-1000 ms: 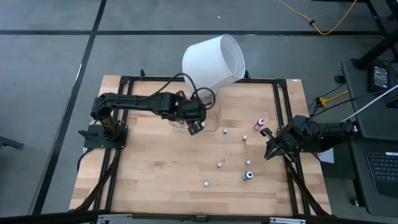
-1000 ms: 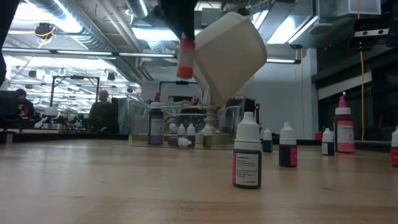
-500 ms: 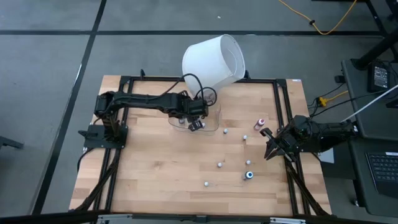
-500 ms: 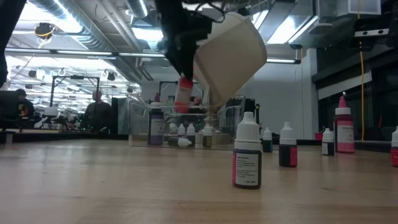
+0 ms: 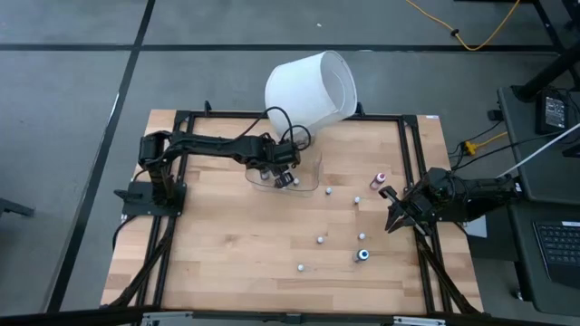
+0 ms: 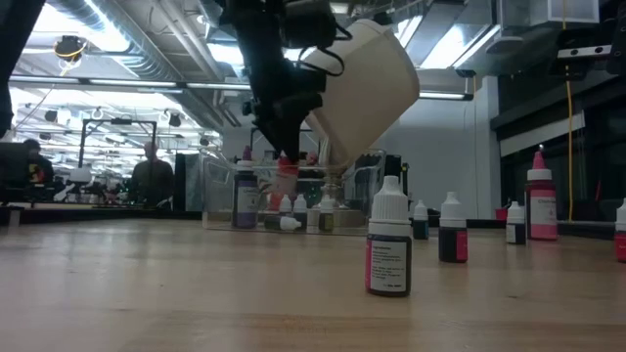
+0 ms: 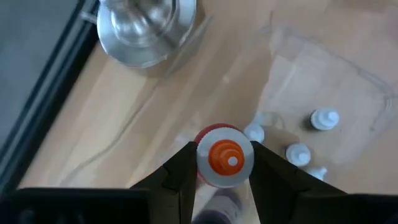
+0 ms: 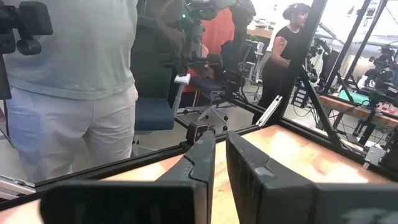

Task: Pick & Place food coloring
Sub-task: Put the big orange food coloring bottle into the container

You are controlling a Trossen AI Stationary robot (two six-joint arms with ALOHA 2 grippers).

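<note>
My left gripper (image 7: 225, 163) is clenched on a small red food coloring bottle with an orange cap (image 7: 225, 160), one finger (image 7: 180, 173) pressed to each side of it, and I hold it low over the clear plastic tray (image 5: 288, 177) at the back of the wooden table (image 5: 227, 244), close to the big white lampshade (image 5: 310, 89). From table height the bottle (image 6: 285, 176) hangs upright from my fingers, down among the tray's walls; whether it touches the tray floor I cannot tell. Several small white-capped bottles (image 7: 324, 119) already lie or stand in the tray beside it, and a shiny metal base (image 7: 146, 28) sits on the wood just beyond the tray's edge. More food coloring bottles stand loose on the table toward my right side: one with a blue cap (image 5: 362, 254), a pink-capped one (image 5: 381, 178), and a few white-capped ones (image 5: 321, 239) scattered between. My right gripper (image 5: 396, 217) waits at the table's right edge, well apart from the tray, its fingers (image 8: 199, 163) nearly together and holding nothing.
</note>
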